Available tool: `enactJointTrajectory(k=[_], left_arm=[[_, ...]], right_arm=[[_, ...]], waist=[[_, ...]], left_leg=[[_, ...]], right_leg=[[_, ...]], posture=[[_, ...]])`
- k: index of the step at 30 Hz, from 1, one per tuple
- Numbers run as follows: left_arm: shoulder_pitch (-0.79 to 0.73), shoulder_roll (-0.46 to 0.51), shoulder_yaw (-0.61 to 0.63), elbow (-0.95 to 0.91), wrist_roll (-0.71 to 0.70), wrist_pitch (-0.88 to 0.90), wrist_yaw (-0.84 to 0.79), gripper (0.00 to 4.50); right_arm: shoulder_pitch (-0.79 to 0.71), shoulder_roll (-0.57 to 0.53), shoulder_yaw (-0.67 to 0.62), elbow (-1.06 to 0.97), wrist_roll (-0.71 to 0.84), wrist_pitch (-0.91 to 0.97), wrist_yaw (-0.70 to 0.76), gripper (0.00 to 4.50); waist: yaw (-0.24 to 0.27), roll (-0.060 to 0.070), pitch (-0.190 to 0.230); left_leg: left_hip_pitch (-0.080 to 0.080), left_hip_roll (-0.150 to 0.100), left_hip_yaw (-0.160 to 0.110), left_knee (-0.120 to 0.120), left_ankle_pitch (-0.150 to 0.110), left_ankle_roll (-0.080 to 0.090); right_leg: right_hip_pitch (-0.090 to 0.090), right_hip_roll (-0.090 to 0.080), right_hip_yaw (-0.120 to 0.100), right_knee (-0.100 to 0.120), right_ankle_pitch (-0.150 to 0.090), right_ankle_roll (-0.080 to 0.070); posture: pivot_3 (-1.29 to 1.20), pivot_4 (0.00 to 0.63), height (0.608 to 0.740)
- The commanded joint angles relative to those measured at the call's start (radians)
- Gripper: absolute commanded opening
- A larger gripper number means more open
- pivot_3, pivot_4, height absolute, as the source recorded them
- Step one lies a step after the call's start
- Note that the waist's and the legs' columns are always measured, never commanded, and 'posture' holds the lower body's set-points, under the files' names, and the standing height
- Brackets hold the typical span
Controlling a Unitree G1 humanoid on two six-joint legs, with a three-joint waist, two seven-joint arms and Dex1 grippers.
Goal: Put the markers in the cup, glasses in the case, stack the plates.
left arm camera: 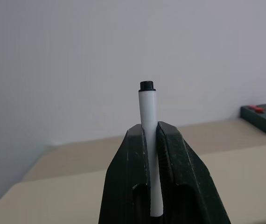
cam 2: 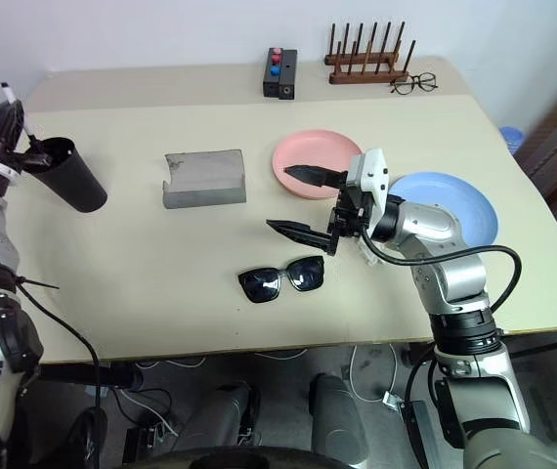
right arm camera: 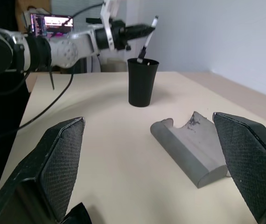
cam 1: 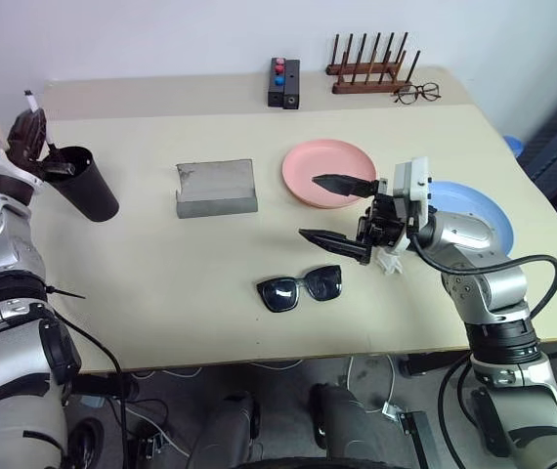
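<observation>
My left gripper (cam 1: 28, 135) is shut on a white marker (left arm camera: 148, 122) with a black cap, held tilted just above the rim of the black cup (cam 1: 85, 183) at the table's far left. The marker (right arm camera: 148, 39) slants over the cup (right arm camera: 142, 83) in the right wrist view. My right gripper (cam 1: 308, 206) hangs open and empty over the middle of the table. It is in front of the pink plate (cam 1: 308, 158) and above the black sunglasses (cam 1: 300, 287). The blue plate (cam 1: 482, 221) lies to the right, behind my right forearm. Between cup and pink plate sits the grey case (cam 1: 217, 188), lid raised.
At the back of the table stand a black box with red and blue buttons (cam 1: 284, 82) and a wooden peg rack (cam 1: 368, 73). Thin clear eyeglasses (cam 1: 417, 93) lie beside the rack. The sunglasses lie close to the table's front edge (cam 1: 259, 363).
</observation>
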Motion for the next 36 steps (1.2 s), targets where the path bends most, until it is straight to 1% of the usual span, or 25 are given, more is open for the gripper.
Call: enactJointTrajectory(k=[1,11,21,22,23,27,29,30,33,36], left_arm=[[0.007,0.012,0.028,-0.021,-0.021,-0.041,-0.006,0.02],[0.021,0.002,0.032,-0.022,-0.042,-0.023,-0.027,0.02],[0.023,-0.005,0.018,-0.031,-0.027,-0.052,-0.015,0.02],[0.024,-0.005,0.019,-0.032,-0.027,-0.052,-0.013,0.78],[0.024,-0.005,0.018,-0.032,-0.025,-0.055,-0.008,1.12],[0.029,-0.006,0.021,-0.040,-0.028,-0.053,-0.013,3.02],[0.029,-0.009,0.027,-0.057,-0.047,-0.040,-0.033,4.04],[0.029,-0.010,0.029,-0.068,-0.057,-0.029,-0.044,4.48],[0.032,-0.014,0.028,-0.094,-0.068,-0.018,-0.062,4.48],[0.033,-0.016,0.017,-0.161,-0.080,0.014,-0.085,4.48]], right_arm=[[-0.028,0.012,-0.051,-0.038,0.053,0.011,-0.021,4.50],[-0.022,0.005,-0.042,-0.045,0.048,0.008,-0.021,4.50],[-0.019,0.001,-0.037,-0.042,0.036,-0.001,-0.016,4.50],[-0.020,0.001,-0.037,-0.042,0.036,-0.002,-0.015,4.50],[-0.020,0.002,-0.036,-0.041,0.034,-0.003,-0.014,4.50],[-0.023,0.005,-0.033,-0.037,0.028,-0.008,-0.012,4.50],[-0.024,0.006,-0.032,-0.036,0.028,-0.010,-0.011,4.50],[-0.025,0.007,-0.032,-0.034,0.027,-0.011,-0.011,4.50],[-0.026,0.009,-0.033,-0.029,0.027,-0.013,-0.011,4.50],[-0.044,0.026,-0.067,-0.028,0.078,0.016,-0.035,4.50]], waist=[[0.000,0.000,0.000],[0.000,0.000,0.000],[0.000,0.000,0.000],[0.000,0.000,0.000],[0.000,0.000,0.000],[0.000,0.000,0.000],[0.000,0.000,0.000],[0.000,0.000,0.000],[0.000,0.000,0.000],[0.000,0.000,0.000]], left_leg=[[0.000,0.000,0.000,0.000,0.000,0.000],[0.000,0.000,0.000,0.000,0.000,0.000],[0.000,0.000,0.000,0.000,0.000,0.000],[0.000,0.000,0.000,0.000,0.000,0.000],[0.000,0.000,0.000,0.000,0.000,0.000],[0.000,0.000,0.000,0.000,0.000,0.000],[0.000,0.000,0.000,0.000,0.000,0.000],[0.000,0.000,0.000,0.000,0.000,0.000],[0.000,0.000,0.000,0.000,0.000,0.000],[0.000,0.000,0.000,0.000,0.000,0.000]], right_leg=[[0.000,0.000,0.000,0.000,0.000,0.000],[0.000,0.000,0.000,0.000,0.000,0.000],[0.000,0.000,0.000,0.000,0.000,0.000],[0.000,0.000,0.000,0.000,0.000,0.000],[0.000,0.000,0.000,0.000,0.000,0.000],[0.000,0.000,0.000,0.000,0.000,0.000],[0.000,0.000,0.000,0.000,0.000,0.000],[0.000,0.000,0.000,0.000,0.000,0.000],[0.000,0.000,0.000,0.000,0.000,0.000],[0.000,0.000,0.000,0.000,0.000,0.000]], posture=[[0.00,0.150,0.740],[0.00,0.150,0.740],[0.00,0.150,0.740],[0.00,0.150,0.740],[0.00,0.150,0.740],[0.00,0.150,0.740],[0.00,0.150,0.740],[0.00,0.150,0.740],[0.00,0.150,0.740],[0.00,0.150,0.740]])
